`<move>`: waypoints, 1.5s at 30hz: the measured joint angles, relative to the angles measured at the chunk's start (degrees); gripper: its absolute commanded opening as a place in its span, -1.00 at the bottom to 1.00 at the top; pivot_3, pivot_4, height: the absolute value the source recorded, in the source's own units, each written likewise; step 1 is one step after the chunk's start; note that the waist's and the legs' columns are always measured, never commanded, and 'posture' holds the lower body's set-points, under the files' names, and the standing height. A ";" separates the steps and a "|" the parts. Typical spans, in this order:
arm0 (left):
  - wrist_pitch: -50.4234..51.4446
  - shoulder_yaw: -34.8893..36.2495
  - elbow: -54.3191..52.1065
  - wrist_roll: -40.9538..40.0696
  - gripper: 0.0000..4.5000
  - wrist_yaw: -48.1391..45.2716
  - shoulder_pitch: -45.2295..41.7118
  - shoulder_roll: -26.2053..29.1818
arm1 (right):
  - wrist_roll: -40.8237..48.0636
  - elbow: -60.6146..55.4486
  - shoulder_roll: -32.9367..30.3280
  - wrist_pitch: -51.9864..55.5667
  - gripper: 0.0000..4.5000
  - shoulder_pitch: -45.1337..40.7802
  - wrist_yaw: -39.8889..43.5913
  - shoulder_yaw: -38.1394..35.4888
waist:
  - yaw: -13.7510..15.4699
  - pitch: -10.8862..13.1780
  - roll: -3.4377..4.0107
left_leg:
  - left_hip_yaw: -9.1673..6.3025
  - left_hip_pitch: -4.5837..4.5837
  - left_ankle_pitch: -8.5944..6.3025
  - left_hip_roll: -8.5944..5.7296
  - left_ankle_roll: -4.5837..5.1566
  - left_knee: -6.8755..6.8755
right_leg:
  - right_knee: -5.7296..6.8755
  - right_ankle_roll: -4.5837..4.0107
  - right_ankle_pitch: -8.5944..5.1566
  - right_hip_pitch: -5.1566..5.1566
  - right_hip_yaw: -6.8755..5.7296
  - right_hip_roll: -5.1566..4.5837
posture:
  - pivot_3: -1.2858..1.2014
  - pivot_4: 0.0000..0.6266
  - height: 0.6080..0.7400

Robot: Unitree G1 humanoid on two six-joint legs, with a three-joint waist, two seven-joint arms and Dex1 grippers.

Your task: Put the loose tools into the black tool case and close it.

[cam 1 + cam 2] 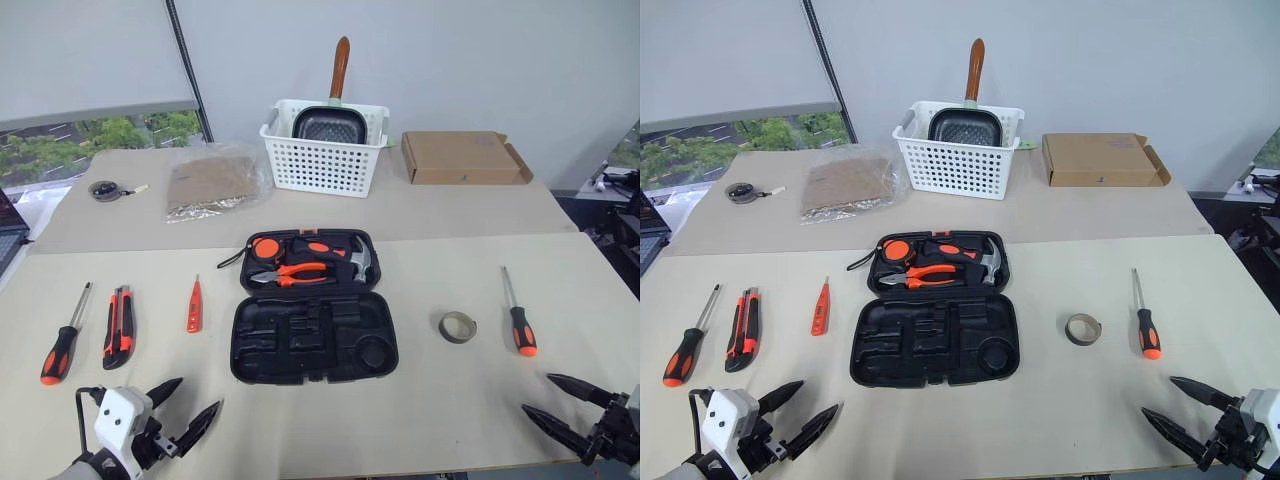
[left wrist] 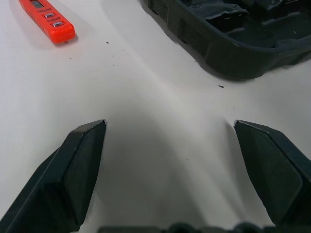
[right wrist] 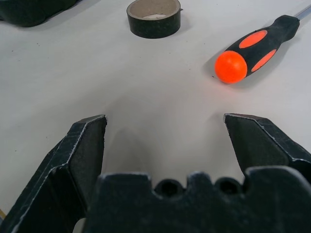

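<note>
Bright, even daylight; soft faint shadows under objects; head views sharp, wrist views slightly soft.

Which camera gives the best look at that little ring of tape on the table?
The right wrist view: the tape ring sits close ahead, showing its dark outer band and cardboard core. Both eye views show it small, lying between the black tool case and the right-hand screwdriver.

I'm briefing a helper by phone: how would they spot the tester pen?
Start at the open black tool case mid-table. Just to its left lies the tester pen, nearer than the utility knife. It is slim, all orange, with no black grip.
</note>
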 measured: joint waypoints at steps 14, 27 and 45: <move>-0.05 0.01 0.08 -1.89 1.00 -1.43 -0.16 -0.10 | 0.02 -3.52 0.61 0.87 0.97 0.79 -2.18 0.09 | 0.02 0.00 0.00 | 0.00 -0.01 0.00 0.00 0.00 0.02 | 0.01 0.01 0.01 0.00 0.00 0.03 | 0.03 -0.52 0.39; -1.15 9.79 -0.44 -15.16 1.00 -1.08 -4.11 -2.82 | 7.18 -15.44 -5.13 13.54 0.97 -6.85 -3.05 -1.96 | -0.67 0.04 -0.06 | -0.11 -0.05 0.00 0.07 0.00 0.46 | 0.34 0.01 0.00 -0.02 0.00 -0.06 | 0.03 -0.52 0.39; 12.49 27.32 14.25 -20.81 1.00 24.20 -17.54 2.94 | 9.67 -35.31 -3.47 28.15 0.97 -34.54 -4.02 22.67 | 0.01 0.11 -0.40 | -0.12 -0.15 -0.23 0.00 0.08 0.68 | 0.17 -0.01 0.36 -0.01 -0.06 -0.08 | 0.03 -0.52 0.39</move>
